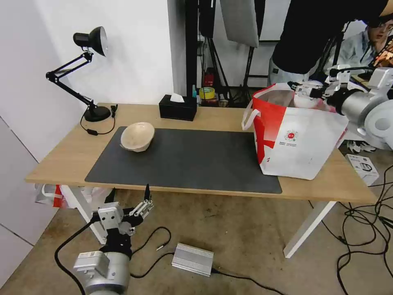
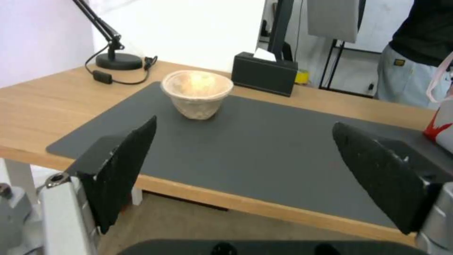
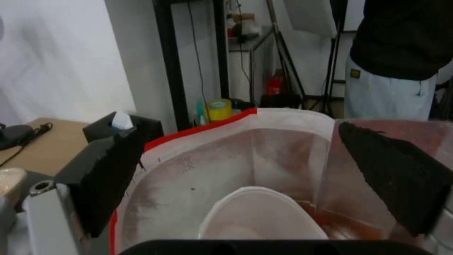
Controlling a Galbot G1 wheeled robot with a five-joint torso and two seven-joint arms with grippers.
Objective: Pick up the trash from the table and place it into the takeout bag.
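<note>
The right gripper [image 1: 305, 88] hangs over the open mouth of the takeout bag [image 1: 301, 147], which stands on the right end of the table [image 1: 65, 159], partly on the right edge of the grey mat [image 1: 196, 159]. In the right wrist view its two black fingers [image 3: 396, 177] are spread wide apart with nothing between them, and below them the white bowl [image 3: 264, 216] is dropping into the bag's foil-lined mouth [image 3: 189, 173], with reddish smears beside it. The bag's white handles [image 1: 247, 119] droop over its left side. The beige bowl [image 1: 138, 136] stands upright at the far left corner of the mat, its mouth facing up; in the left wrist view it stands well beyond the fingers. The left gripper [image 1: 129, 198] waits low in front of the table's near edge, left of centre, its fingers [image 2: 125, 170] spread and holding nothing. A black tissue box [image 1: 177, 107] sits at the far edge of the table, and a black desk lamp [image 1: 88, 73] stands at the far left corner.
</note>
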